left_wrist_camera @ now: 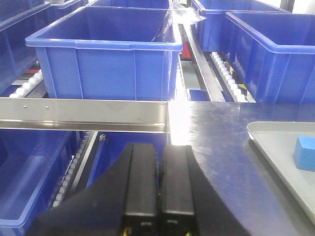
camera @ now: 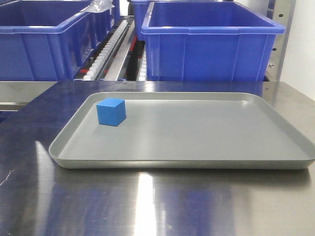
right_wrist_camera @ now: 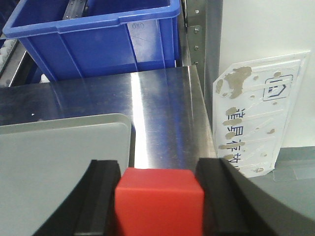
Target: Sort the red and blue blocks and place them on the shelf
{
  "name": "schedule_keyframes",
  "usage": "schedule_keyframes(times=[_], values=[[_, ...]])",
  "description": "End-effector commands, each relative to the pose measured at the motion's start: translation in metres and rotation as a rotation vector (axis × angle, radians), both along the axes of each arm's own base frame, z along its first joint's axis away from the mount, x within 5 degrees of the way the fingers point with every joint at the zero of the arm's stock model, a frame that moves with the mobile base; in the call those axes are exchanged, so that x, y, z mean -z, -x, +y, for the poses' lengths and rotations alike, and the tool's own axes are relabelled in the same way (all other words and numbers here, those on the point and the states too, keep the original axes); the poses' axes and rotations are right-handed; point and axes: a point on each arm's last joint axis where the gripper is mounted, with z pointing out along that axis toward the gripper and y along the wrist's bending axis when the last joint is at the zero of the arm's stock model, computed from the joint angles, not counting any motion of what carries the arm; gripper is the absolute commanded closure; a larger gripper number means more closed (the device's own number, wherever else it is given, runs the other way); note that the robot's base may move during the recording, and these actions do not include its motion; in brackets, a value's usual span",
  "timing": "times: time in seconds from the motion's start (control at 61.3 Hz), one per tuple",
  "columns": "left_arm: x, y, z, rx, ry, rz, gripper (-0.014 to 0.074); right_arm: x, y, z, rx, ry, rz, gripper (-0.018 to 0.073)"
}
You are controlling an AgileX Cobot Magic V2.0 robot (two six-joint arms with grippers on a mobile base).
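- Shelf [left_wrist_camera: 83,115]: a brushed-steel rack. Its flat front rail crosses the left half of the left wrist view and carries two small screws near its left end. Tiers of white rollers run behind and below the rail.
- Surface [camera: 147,206]: a polished steel top that fills the lower part of the front view and meets the shelf at its far edge.
- Blue bins [camera: 211,49]: large open plastic containers that stand side by side on the shelf, across the top of the front view. One fills the upper left of the right wrist view.
- Grey tray [camera: 197,137]: shallow, with rounded corners. It lies flat on the surface in the centre of the front view.
- Sign [right_wrist_camera: 256,118]: a white, stained plate with dark characters, at the right of the right wrist view, off the edge of the surface.
- Left gripper [left_wrist_camera: 158,167]: lower centre of its own view, in front of the rail. Its black fingers [left_wrist_camera: 140,182] are pressed together with nothing between them.
- Right gripper [right_wrist_camera: 158,169]: bottom centre of its view. Its fingers [right_wrist_camera: 104,196] pinch the red block from both sides.
- Blue block [camera: 111,112]: rests on the tray near the far left corner, left of centre in the front view.
- Red block [right_wrist_camera: 158,206]: clamped at the bottom edge of the right wrist view, in line with the tray's right rim.
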Motion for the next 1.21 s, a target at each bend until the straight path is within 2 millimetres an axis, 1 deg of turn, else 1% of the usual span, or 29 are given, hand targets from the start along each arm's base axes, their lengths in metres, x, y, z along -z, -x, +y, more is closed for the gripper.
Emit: schedule_keyframes(times=[0.0,0.13,0.196,0.261,0.326,0.375,0.44,0.506,0.571,0.652,0.718,0.783,0.913,1.191], values=[[0.004,0.000,0.000,0.003,0.005,-0.065,0.0521,-0.017,-0.001,0.000,-0.004,0.015,-0.118,0.0501],[0.004,0.000,0.000,0.005,-0.001,-0.068,0.0521,-0.017,-0.001,0.000,-0.004,0.015,-0.118,0.0501],[-0.004,0.000,0.000,0.005,0.009,-0.077,0.0521,-0.017,-0.001,0.000,-0.004,0.015,-0.118,0.0501],[-0.021,-0.002,-0.001,0.005,0.032,-0.057,0.0521,-0.017,-0.001,0.000,-0.004,0.015,-0.118,0.0501],[-0.041,-0.009,-0.002,0.019,0.034,0.002,0.0521,-0.017,-0.001,0.000,-0.004,0.015,-0.118,0.0501],[-0.063,-0.016,-0.004,0.039,0.027,0.054,0.0521,-0.017,-0.001,0.000,-0.004,0.015,-0.118,0.0501],[-0.089,-0.029,-0.009,0.072,0.003,0.133,0.0521,-0.017,-0.001,0.000,-0.004,0.015,-0.118,0.0501],[-0.115,-0.047,-0.014,0.101,-0.025,0.232,0.0521,-0.017,-0.001,0.000,-0.004,0.015,-0.118,0.0501],[-0.134,-0.063,-0.020,0.118,-0.042,0.321,0.0521,-0.017,-0.001,0.000,-0.004,0.015,-0.118,0.0501],[-0.150,-0.081,-0.025,0.121,-0.064,0.425,0.0521,-0.017,-0.001,0.000,-0.004,0.015,-0.118,0.0501],[-0.157,-0.090,-0.026,0.115,-0.083,0.478,0.0521,-0.017,-0.001,0.000,-0.004,0.015,-0.118,0.0501],[-0.162,-0.095,-0.027,0.113,-0.085,0.507,0.0521,-0.017,-0.001,0.000,-0.004,0.015,-0.118,0.0501],[-0.170,-0.098,-0.030,0.127,-0.051,0.462,0.0521,-0.017,-0.001,0.000,-0.004,0.015,-0.118,0.0501],[-0.170,-0.097,-0.032,0.143,-0.019,0.484,0.0521,-0.017,-0.001,0.000,-0.004,0.015,-0.118,0.0501]])
